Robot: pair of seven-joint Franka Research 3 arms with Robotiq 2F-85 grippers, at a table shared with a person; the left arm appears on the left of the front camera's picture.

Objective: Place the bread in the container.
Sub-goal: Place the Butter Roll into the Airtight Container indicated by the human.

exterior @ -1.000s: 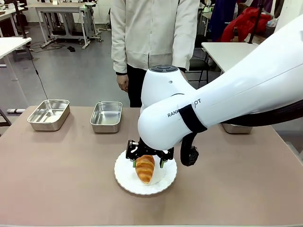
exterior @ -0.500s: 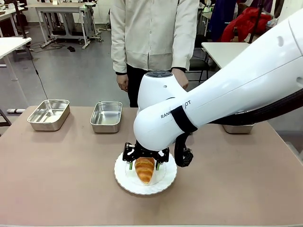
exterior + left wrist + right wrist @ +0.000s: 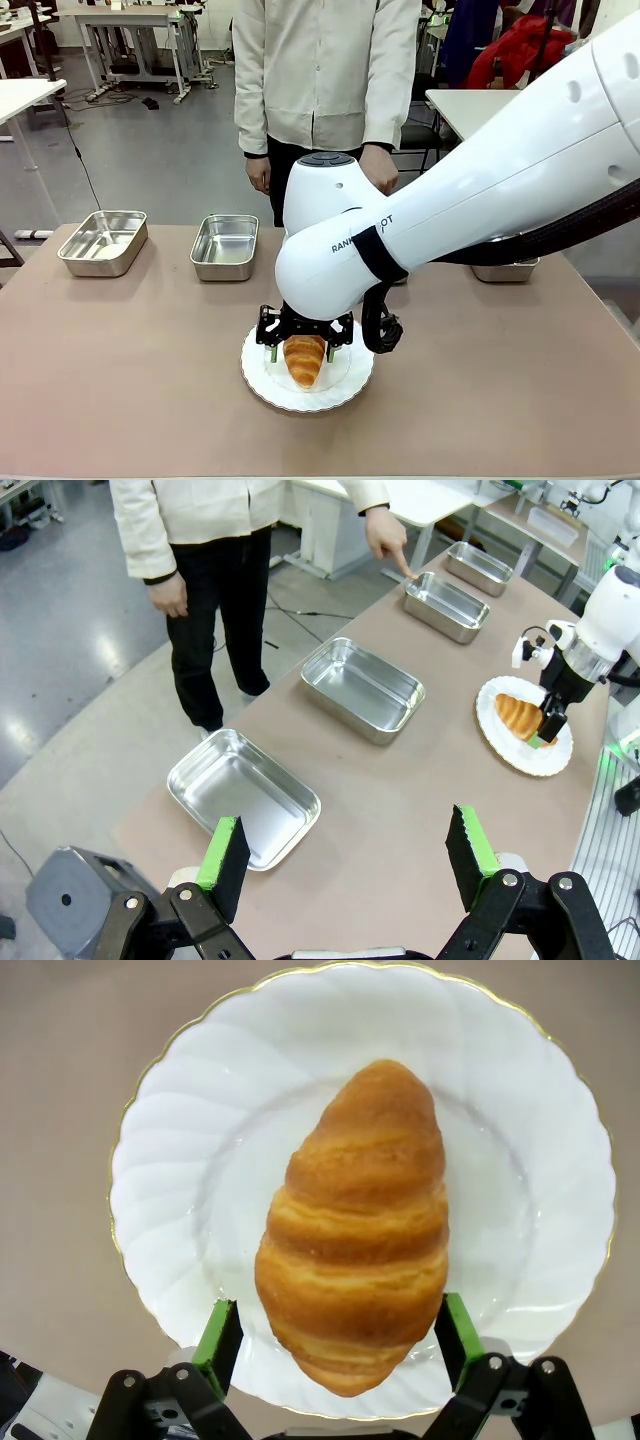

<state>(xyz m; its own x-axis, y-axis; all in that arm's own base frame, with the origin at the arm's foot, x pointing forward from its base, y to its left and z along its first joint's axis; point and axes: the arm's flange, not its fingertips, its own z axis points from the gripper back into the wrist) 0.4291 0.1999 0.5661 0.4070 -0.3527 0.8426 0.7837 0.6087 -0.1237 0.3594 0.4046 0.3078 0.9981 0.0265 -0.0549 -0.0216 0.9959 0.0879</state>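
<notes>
**Soft crust, hard pads: a grip that could crush or slip**

The right gripper [image 3: 338,1308] hangs open over the bread [image 3: 355,1225]. Its green pads [image 3: 220,1335] flank the broad end, and neither is clearly pressing. The croissant lies on a scalloped, gilt-rimmed white plate [image 3: 170,1160] near the front of the table [image 3: 120,380]. Its ridged, glossy crust tapers, so an off-centre squeeze could squirt it free, and too firm a one would likely crush the flaky layers. The smooth plate could skid.

The container [image 3: 447,605] is probably the shiny steel tray that a person's hand [image 3: 385,540] points at. It lies well apart, and its rolled rim could catch a drooping end. The left gripper [image 3: 345,865] is open and empty.
</notes>
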